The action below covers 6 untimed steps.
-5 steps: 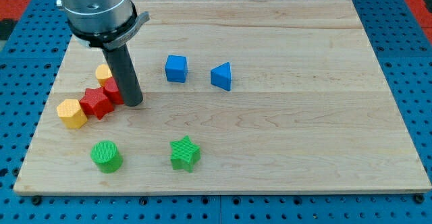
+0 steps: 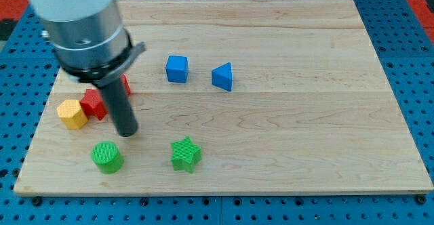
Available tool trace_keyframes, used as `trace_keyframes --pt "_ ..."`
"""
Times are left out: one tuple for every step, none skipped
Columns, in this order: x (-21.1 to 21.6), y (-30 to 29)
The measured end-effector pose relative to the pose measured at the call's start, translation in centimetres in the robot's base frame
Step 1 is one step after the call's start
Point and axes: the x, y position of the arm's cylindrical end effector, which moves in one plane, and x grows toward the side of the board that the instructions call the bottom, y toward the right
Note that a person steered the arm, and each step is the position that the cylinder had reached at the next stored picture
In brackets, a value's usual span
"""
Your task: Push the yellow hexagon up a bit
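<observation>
my tip (image 2: 127,133) sits lower left of frame, holding nothing, right of the yellow hexagon (image 2: 72,114); a red block (image 2: 94,104) touches the hexagon, so i risk shoving both upward.

Robot lab bench
A wooden desk (image 2: 305,116) lies on a blue perforated plate (image 2: 413,62), with a metal robot arm (image 2: 81,28) above.

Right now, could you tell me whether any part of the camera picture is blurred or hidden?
In the camera view the arm's grey housing is smeared by motion blur; the blocks stay sharp. My tip sits above the green cylinder, right of the yellow hexagon. The housing partly hides the red blocks. Lighting is even, shadows soft, no glare.
</observation>
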Motion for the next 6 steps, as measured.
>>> trace_keyframes --pt "0.0 -5.3" --pt "0.5 -10.3" --pt "1.3 -14.4" --pt "0.7 -14.6" --pt "-0.4 -13.7" --pt "1.3 -13.4"
